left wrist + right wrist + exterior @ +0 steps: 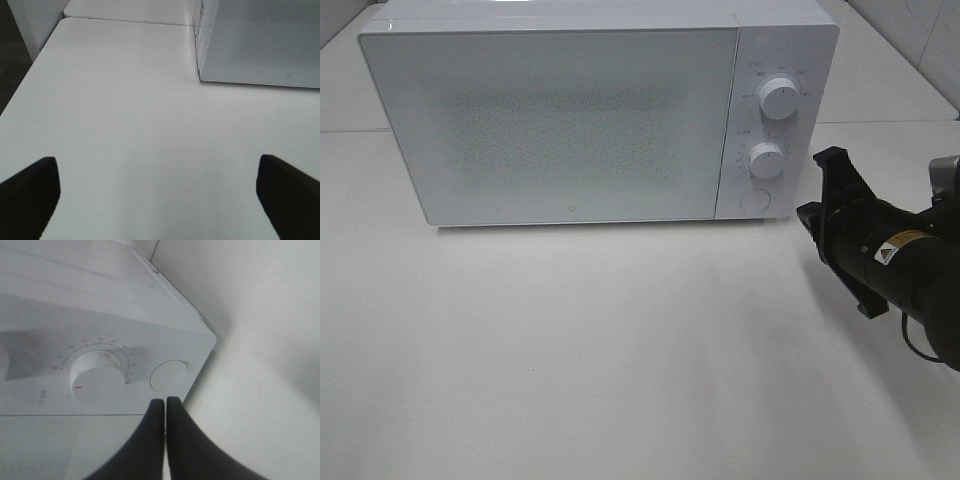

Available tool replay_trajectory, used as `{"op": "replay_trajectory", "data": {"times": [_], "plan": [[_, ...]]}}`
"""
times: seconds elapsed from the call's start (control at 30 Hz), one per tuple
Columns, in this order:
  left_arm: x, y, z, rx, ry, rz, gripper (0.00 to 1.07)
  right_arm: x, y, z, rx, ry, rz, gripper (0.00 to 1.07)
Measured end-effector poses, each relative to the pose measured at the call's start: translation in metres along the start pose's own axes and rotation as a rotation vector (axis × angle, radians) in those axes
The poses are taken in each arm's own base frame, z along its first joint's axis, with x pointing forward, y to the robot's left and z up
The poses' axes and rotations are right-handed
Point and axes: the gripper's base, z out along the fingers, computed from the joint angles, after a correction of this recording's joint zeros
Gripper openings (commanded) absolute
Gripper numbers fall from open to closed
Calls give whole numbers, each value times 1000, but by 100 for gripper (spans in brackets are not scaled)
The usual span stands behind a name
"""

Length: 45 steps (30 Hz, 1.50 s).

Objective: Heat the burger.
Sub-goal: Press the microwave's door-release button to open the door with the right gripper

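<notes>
Presently right pincer (165,401) closed — beside microwave (560,110).

My right gripper (165,402) is black with a yellow label (900,245). The microwave (570,30) is white; its door (560,115) shows grey speckled mesh. At the door's 3 o'clock, the white lower dial (97,377) carries 1 red tick (77,387).

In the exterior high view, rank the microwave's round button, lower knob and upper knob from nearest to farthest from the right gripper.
1. Round button, panel bottom, nearest the right gripper.
2. Lower knob, just above it.
3. Upper knob, panel top.
</notes>
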Motion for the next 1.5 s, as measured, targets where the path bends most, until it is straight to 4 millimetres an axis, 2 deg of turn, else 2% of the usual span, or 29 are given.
{"op": "replay_trajectory", "data": {"times": [0.23,0.6,0.93,1.23,1.5], "plan": [[0,0,0,0,0,0,100,8,-3,29,17,8,109,0],[0,0,0,0,0,0,100,19,3,56,26,27,166,0],[0,0,0,0,0,0,100,22,-2,67,51,21,193,0],[0,0,0,0,0,0,100,20,10,77,14,2,215,0],[0,0,0,0,0,0,100,21,6,82,34,3,215,0]]}}
